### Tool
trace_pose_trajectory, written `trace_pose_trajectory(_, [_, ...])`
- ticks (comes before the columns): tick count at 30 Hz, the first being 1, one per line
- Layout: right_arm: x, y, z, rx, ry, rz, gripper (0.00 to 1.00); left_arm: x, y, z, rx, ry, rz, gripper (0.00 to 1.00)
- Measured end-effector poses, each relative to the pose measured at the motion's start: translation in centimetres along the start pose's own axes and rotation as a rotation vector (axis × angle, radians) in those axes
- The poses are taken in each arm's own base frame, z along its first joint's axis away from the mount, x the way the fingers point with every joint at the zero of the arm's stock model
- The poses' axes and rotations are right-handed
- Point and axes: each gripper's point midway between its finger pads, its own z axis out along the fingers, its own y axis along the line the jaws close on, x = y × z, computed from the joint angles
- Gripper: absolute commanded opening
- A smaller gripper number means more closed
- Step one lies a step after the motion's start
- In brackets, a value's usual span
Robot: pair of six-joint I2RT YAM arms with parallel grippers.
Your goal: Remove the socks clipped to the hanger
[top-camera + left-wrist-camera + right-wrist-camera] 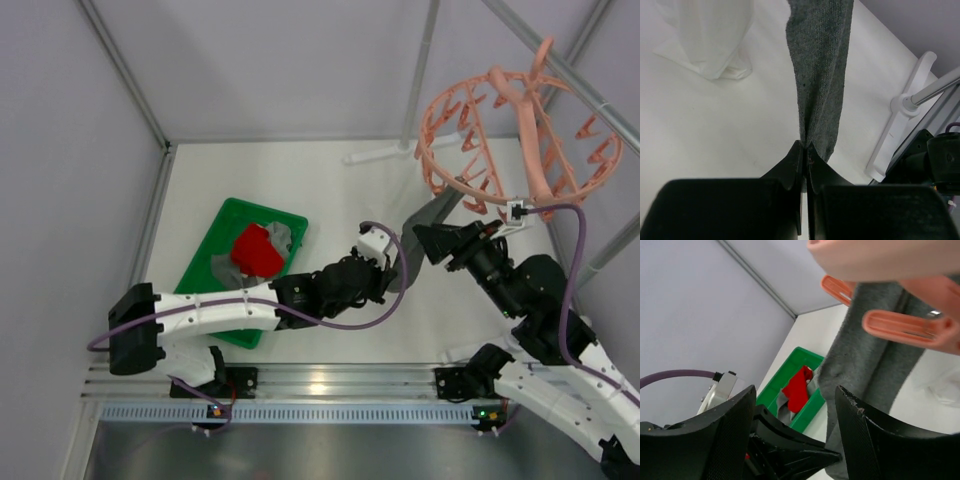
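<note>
- We are pinching the lower end of a grey sock (820, 75) with our left gripper (804, 145), its jaws pressing shut on the fabric.
- The sock is stretching up to a clip (905, 327) on the salmon-pink hanger (537, 150), which is hanging above the far right of the table (300, 170).
- Our right gripper (792, 390) is hovering just below that clip, its jaws standing wide apart and gripping nothing, with the sock just beside one finger.
- A green tray (205, 245) is sitting on the table's left side, holding a red sock (258, 250) and other grey socks (283, 235).
</note>
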Motion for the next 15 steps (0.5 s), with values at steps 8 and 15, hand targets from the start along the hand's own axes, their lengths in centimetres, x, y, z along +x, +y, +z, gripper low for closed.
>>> trace_pose_trajectory(8, [-1.0, 0.9, 2.8, 0.008, -0.016, -0.076, 0.6, -0.8, -1.4, -0.3, 0.021, -0.018, -0.008, 0.0])
trace_pose_trajectory(15, [-3.3, -1.0, 3.3, 0.132, -0.104, -0.169, 0.58, -0.5, -2.1, -0.3, 0.035, -0.012, -0.004, 0.0])
